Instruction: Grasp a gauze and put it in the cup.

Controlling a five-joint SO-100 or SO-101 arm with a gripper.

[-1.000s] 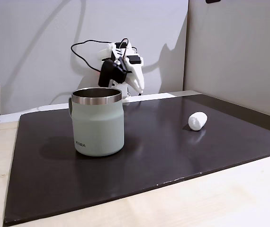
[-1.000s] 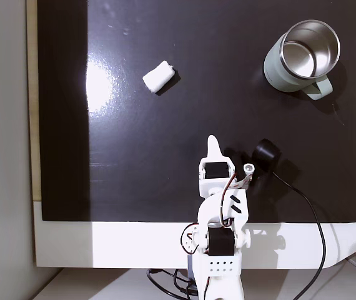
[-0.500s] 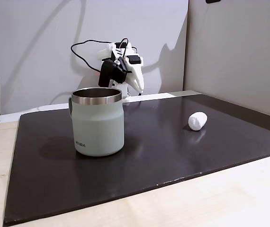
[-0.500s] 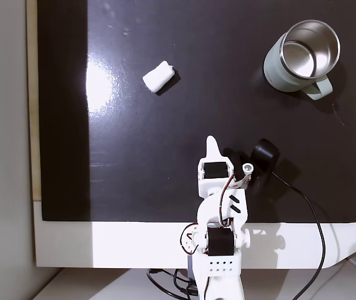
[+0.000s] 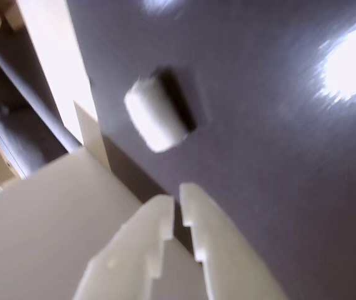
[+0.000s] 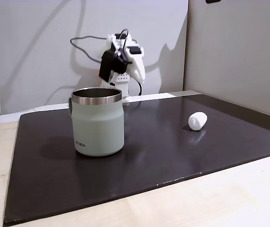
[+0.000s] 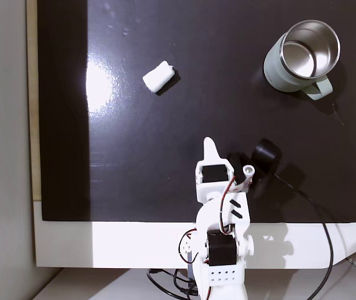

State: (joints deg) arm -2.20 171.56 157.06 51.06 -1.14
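Your gripper (image 5: pixel 179 203) has its fingers nearly together with nothing between them, above the dark mat (image 7: pixel 165 181) near the arm's base. The gauze (image 7: pixel 157 76) lies on the mat, well apart from it. The cup (image 7: pixel 303 56) stands upright at the mat's far right in the top-down fixed view.

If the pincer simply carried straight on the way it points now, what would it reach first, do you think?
Probably the bare dark mat. In the wrist view the pincer aims near the gauze, which lies slightly off its line; depth is unclear.
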